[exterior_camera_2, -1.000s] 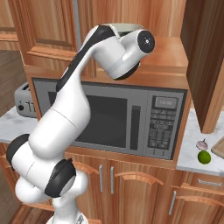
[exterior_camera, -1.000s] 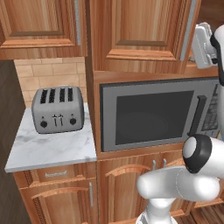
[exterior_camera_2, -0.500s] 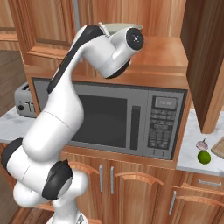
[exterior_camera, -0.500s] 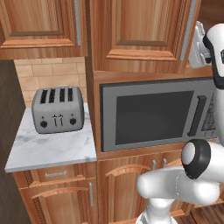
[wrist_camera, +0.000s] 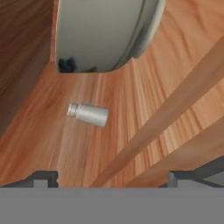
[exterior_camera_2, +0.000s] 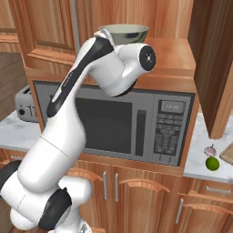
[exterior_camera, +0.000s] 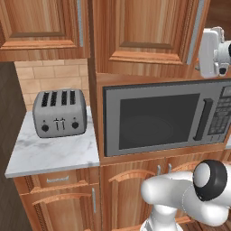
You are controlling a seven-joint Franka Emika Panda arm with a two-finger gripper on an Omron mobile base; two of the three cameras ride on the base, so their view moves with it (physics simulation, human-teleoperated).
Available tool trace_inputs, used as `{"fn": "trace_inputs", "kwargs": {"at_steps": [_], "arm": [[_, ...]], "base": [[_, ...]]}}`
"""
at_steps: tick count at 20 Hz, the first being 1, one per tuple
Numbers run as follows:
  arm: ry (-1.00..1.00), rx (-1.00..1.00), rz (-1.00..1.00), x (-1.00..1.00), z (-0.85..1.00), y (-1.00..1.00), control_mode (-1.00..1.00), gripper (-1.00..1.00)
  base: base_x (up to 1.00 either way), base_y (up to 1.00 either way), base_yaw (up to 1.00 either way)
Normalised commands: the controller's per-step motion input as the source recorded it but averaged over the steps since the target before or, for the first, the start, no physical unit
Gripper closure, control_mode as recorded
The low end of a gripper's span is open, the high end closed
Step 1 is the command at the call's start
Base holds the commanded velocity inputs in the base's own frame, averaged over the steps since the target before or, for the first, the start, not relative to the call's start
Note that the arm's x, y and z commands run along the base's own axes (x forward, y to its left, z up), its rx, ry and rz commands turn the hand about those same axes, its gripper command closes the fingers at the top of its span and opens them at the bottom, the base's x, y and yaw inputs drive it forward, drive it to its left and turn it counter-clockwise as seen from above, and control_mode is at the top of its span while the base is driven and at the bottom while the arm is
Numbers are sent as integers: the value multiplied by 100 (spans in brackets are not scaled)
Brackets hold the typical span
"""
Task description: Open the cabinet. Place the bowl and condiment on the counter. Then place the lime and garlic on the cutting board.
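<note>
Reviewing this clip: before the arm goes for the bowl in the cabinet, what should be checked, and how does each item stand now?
1. Cabinet door open: ok.
2. Gripper open and empty: ok.
3. Bowl on the shelf, reachable: ok.
4. Condiment clear of the bowl, apart from it: ok.
5. Gripper lined up on the bowl's rim: cannot tell.
6. Lime and garlic waiting on the counter: ok.

Soft even rendered light, slightly blurry hand view.

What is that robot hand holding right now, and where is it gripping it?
Nothing. The end effector is open and empty, with the bowl and condiment ahead of it, untouched.
</note>
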Motion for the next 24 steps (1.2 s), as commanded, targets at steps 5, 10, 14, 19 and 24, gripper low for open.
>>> {"fn": "trace_inputs", "kwargs": {"at_steps": [5,10,14,19,24], "arm": [[0,11,14,-45,0,27,-100,-100],[0,8,13,-43,0,40,-100,-100],[0,6,14,-55,0,39,-100,-100],[0,4,14,-66,1,40,-100,-100],[0,3,11,-72,1,41,-100,-100]], "base": [[0,0,0],[0,0,0],[0,0,0],[0,0,0],[0,0,0]]}}
